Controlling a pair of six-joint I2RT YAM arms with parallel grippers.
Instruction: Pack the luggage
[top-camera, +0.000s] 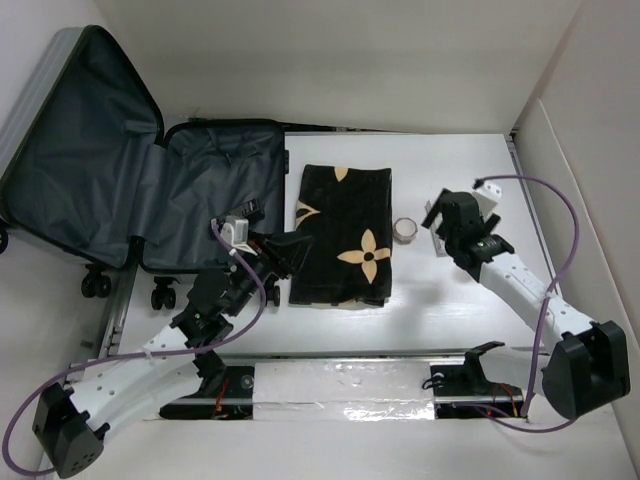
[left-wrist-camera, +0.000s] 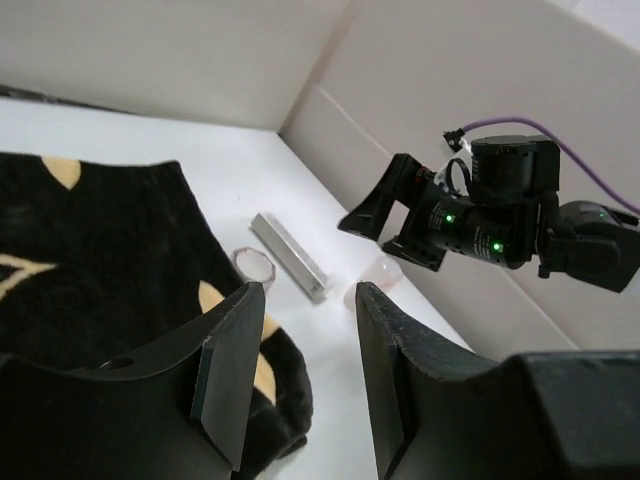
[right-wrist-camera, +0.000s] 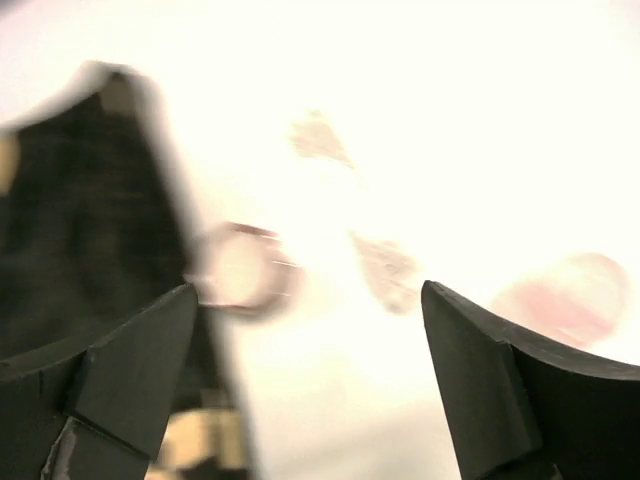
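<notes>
The luggage (top-camera: 120, 190) lies open at the far left, its silver-grey lid leaning on the wall and its dark lining showing. A folded black cloth with tan flower motifs (top-camera: 345, 235) lies mid-table and shows in the left wrist view (left-wrist-camera: 90, 260) and the right wrist view (right-wrist-camera: 90, 200). My left gripper (top-camera: 293, 252) is open and empty at the cloth's near-left edge, above its corner in its wrist view (left-wrist-camera: 305, 350). My right gripper (top-camera: 438, 222) is open and empty just right of a small round jar (top-camera: 405, 230); its wrist view (right-wrist-camera: 305, 340) is blurred.
The jar (left-wrist-camera: 252, 265) (right-wrist-camera: 240, 265) stands beside the cloth's right edge. A silver bar (left-wrist-camera: 288, 256) and a pinkish round object (left-wrist-camera: 375, 280) (right-wrist-camera: 570, 295) lie next to it. White walls enclose the table at the back and right. A metal rail (top-camera: 340, 385) runs along the near edge.
</notes>
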